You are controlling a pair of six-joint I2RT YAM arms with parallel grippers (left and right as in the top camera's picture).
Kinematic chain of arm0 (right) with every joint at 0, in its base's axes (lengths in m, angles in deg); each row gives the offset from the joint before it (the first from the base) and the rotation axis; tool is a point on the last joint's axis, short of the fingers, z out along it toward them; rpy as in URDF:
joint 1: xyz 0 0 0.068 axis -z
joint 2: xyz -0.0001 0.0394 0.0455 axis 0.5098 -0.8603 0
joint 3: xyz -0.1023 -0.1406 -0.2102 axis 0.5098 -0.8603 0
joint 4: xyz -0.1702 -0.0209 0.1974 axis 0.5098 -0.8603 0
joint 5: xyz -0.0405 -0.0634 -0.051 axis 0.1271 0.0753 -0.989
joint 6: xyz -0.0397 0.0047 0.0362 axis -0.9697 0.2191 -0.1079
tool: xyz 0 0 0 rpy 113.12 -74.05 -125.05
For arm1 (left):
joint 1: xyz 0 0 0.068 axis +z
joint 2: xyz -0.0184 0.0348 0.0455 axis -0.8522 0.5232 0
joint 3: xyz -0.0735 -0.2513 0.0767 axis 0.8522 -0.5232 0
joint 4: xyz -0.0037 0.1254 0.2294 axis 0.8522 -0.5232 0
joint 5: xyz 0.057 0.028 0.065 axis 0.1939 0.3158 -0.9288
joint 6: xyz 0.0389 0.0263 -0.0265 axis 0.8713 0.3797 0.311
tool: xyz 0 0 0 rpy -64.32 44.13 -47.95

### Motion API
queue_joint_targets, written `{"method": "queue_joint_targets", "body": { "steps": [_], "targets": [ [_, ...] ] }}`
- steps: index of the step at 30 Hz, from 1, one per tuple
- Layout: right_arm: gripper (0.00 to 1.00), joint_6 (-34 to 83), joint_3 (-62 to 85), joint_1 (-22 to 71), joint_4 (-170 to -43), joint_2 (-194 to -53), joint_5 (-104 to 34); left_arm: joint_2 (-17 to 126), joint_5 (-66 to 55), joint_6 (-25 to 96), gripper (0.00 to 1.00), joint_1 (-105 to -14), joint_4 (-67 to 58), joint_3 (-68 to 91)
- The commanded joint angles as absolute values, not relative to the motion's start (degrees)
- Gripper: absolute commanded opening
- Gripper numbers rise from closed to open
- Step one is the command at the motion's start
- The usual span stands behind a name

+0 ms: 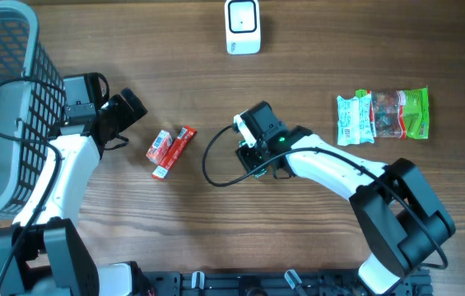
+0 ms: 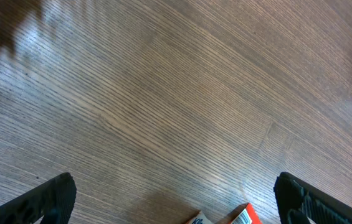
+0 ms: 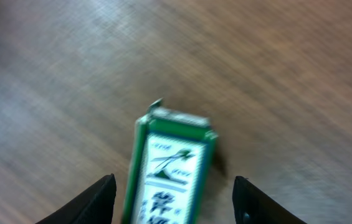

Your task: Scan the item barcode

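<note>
Green rectangular carton with white label (image 3: 172, 165) lying on wooden table (image 2: 163, 93), between fingers of right gripper (image 3: 174, 183) | jaws parted, gap either side, no grip, view blurred | left gripper (image 2: 174, 186) spread wide, holding nothing, just beside two red packets (image 1: 161, 153) | white barcode scanner (image 1: 242, 27) at far edge, well apart

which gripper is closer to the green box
Right. The right gripper straddles the green box, a finger on each side. The left gripper hovers well off, by the red packets.
</note>
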State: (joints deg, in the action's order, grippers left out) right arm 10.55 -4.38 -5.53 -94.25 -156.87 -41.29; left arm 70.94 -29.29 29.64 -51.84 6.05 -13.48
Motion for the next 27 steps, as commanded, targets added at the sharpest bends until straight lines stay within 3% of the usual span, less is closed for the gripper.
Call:
{"method": "queue_joint_targets", "body": {
  "steps": [1,4,8,13,19,27],
  "targets": [
    [0.60,13.66,-3.15,-5.29,-93.37,-156.83,-45.42,70.11,-30.03,30.75,1.00,-51.58,6.03,-13.37],
    [0.59,13.59,-3.15,-5.27,-92.39,-156.83,-44.15,70.11,-30.03,30.73,1.00,-51.58,6.03,-13.37],
    [0.48,15.62,-3.20,-5.27,-90.97,-156.83,-42.99,70.11,-30.03,30.75,1.00,-51.58,6.03,-13.37],
    [0.47,18.14,-3.50,-5.27,-91.78,-156.83,-43.21,70.11,-30.03,30.75,1.00,-51.58,6.03,-13.37],
    [0.30,24.78,-3.50,-2.06,-93.98,-156.78,-42.90,70.11,-30.03,30.73,1.00,-51.58,6.03,-13.37],
    [0.38,25.55,-3.50,8.08,-94.62,-155.74,-27.58,70.11,-30.03,30.75,1.00,-51.58,6.03,-13.37]
  ]
}}
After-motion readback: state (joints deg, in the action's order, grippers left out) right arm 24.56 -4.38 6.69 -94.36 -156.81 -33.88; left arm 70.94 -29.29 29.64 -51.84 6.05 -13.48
